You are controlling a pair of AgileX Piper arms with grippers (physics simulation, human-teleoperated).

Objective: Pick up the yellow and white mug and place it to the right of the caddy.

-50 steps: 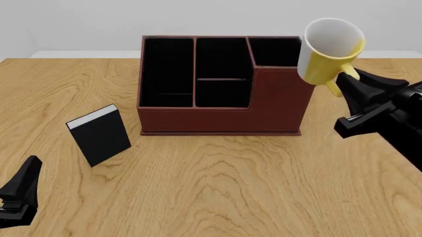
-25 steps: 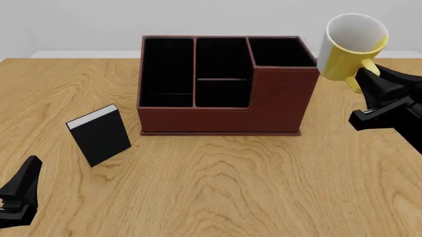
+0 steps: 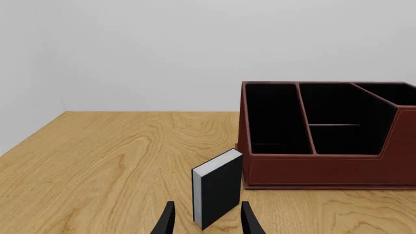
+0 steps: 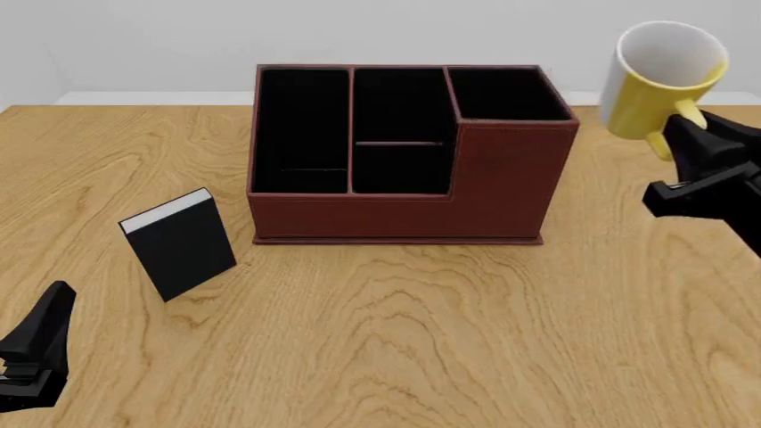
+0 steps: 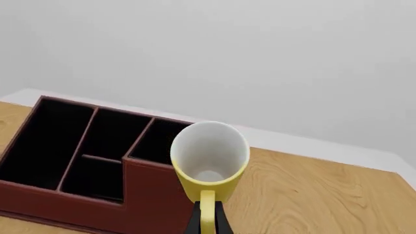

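- Right pincer clamped on the handle of the yellow and white mug, held tilted in the air, off the caddy's right edge.
- Bare worktop below, right of that wall.
- Left pincer parted, low near the front-left corner, facing the black book.

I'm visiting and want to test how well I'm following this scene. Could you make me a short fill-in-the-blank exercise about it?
1. The right claw holds the yellow and white mug by its ____.
2. The caddy has ____ black-lined compartments.
3. The small black book stands on the table to the ____ of the caddy in the front view.
4. The left claw holds ____.

Missing words: handle; four; left; nothing
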